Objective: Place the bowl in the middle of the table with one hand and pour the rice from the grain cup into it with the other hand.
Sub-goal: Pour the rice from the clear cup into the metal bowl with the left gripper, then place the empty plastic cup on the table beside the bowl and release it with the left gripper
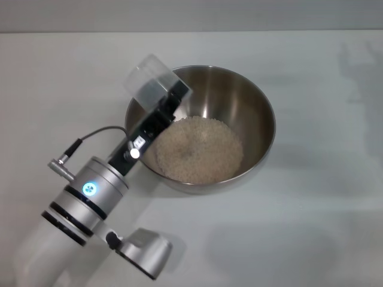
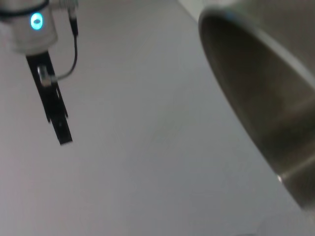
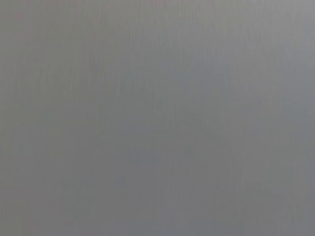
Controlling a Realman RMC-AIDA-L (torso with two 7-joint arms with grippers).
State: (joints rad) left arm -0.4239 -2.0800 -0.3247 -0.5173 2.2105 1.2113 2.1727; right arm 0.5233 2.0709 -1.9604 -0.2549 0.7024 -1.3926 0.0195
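Nearest the camera, the silver-grey left arm point(image 1: 84, 200) is seen reaching up from the near left, its ring light glowing blue. At its tip, the left gripper point(image 1: 170, 101) is clamped on the grain cup point(image 1: 149, 81), which is held tilted over the bowl's left rim. The clear cup looks empty, so the pour is judged done.

The bowl point(image 1: 254, 110) is found near the middle of the table point(image 1: 323, 227), a little left of centre. Its brushed steel wall is shiny and smoothly curved. The rice point(image 1: 197, 149) is gathered in its bottom as a pale, grainy, loose mound.

What the coming move turns on is this: the cup lies up and to the left of the rice, and the gripper's long axis runs from near left to far right, straight across the rim. A withdrawal back along that line is judged needed, lifted enough that the steel edge is not clipped.

Only the left arm is near the bowl. The right gripper is seen in the left wrist view; its wrist view gives only blank grey.
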